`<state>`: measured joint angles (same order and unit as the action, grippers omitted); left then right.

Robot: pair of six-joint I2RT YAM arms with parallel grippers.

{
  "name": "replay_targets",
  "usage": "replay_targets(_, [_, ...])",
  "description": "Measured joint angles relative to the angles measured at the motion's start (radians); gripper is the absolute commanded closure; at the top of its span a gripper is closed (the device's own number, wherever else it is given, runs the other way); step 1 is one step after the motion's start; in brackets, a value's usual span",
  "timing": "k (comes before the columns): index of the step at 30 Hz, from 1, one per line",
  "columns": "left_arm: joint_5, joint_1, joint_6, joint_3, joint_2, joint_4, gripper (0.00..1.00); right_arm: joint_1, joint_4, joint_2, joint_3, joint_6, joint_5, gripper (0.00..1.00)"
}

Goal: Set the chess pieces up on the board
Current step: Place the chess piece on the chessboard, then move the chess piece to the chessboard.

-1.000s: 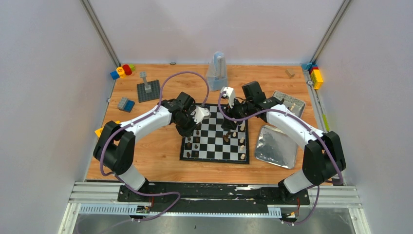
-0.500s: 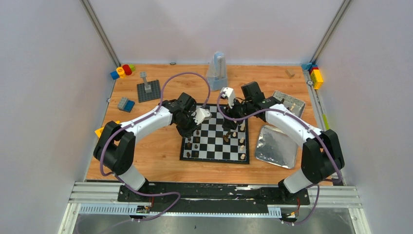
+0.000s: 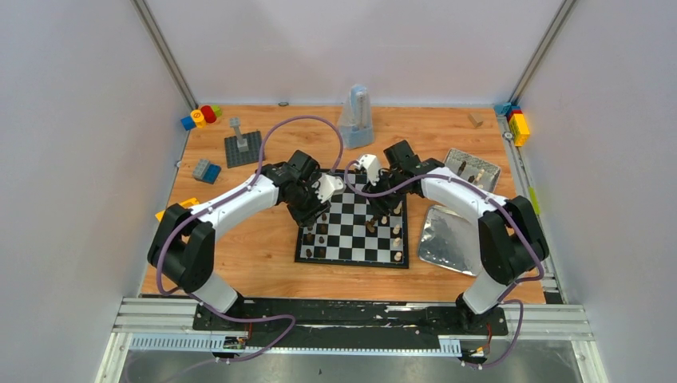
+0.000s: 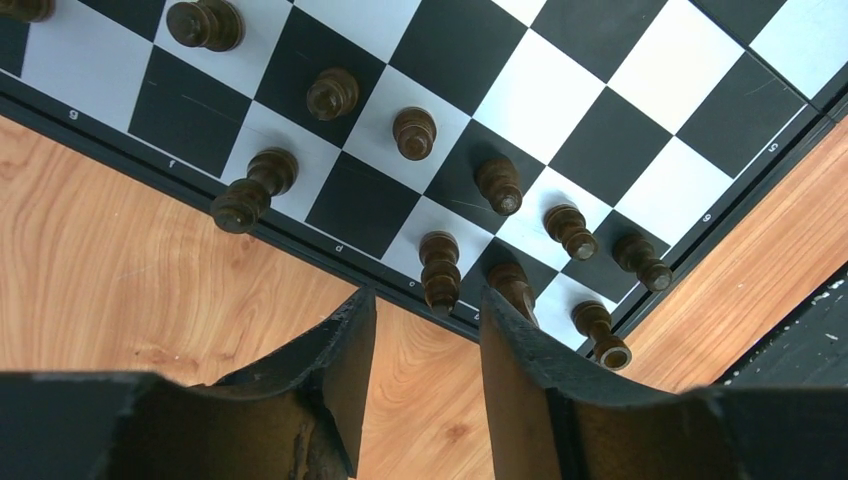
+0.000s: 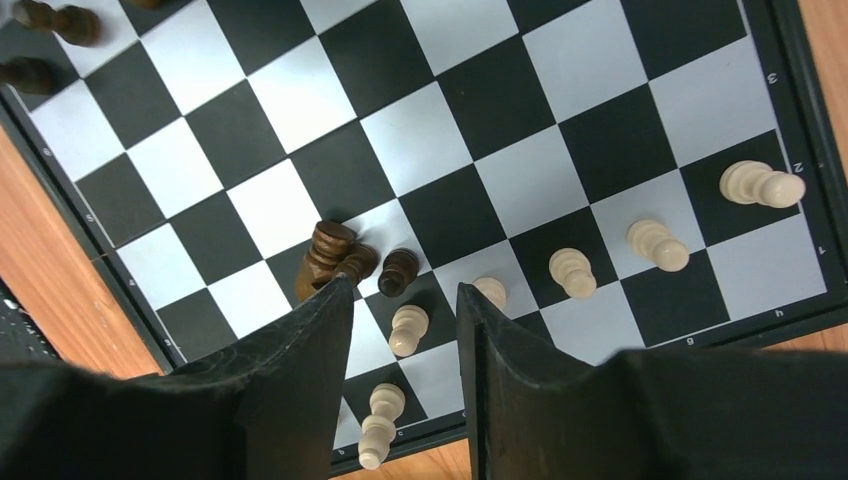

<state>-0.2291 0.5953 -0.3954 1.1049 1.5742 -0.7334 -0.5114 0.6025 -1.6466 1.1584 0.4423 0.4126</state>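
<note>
- Black-and-white checks first: the board (image 3: 353, 239) lies flat in the middle of the counter (image 3: 255, 263), ahead of both arm bases.
- From above I see dark pieces (image 3: 313, 236) along the board's left edge and cream pieces (image 3: 397, 231) down its right edge.
- A dark cluster (image 5: 335, 255) of about three pieces sits bunched together on the cream side, just beside the cream row.
- Left jaws: spread, with nothing between them. They hang over the board's left border near a corner, and the gap shows bare wood and the black rim.
- One dark piece (image 4: 438, 272) stands just past that gap. A second is right against one left finger (image 4: 520, 370); I cannot tell whether they touch.
- Right jaws: spread, low over the cream side. A cream pawn (image 5: 408, 328) stands in the gap, apart from both fingers as far as I can see.
- Another cream piece (image 5: 490, 292) is just beside the tip of one right finger (image 5: 500, 390).
- A shiny silver tray (image 3: 455, 239) lies just right of the board.
- A second tray (image 3: 488, 169), farther back, holds a few small pieces.
- A pale blue wedge (image 3: 355, 120) stands upright beyond the board's far edge.
- A grey baseplate (image 3: 243, 148) sits far left with a grey post on it.
- Coloured blocks (image 3: 201, 116) sit in the far-left corner, with more blocks (image 3: 516, 124) at the far right edge.
</note>
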Motion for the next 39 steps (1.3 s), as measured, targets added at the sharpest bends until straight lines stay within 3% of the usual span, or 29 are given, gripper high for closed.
replay_targets(12, [-0.001,0.0,0.0,0.0,-0.047,-0.001,0.42,-0.038,0.049,-0.06,0.042,0.025,-0.098,0.69])
replay_targets(30, [0.009,0.0,0.0,0.0,-0.066,0.0,0.41,-0.064,0.074,-0.101,0.062,0.031,-0.124,0.72])
replay_targets(39, [0.034,0.0,0.0,-0.003,-0.102,0.013,0.41,-0.064,0.084,-0.121,0.071,0.031,-0.126,0.88])
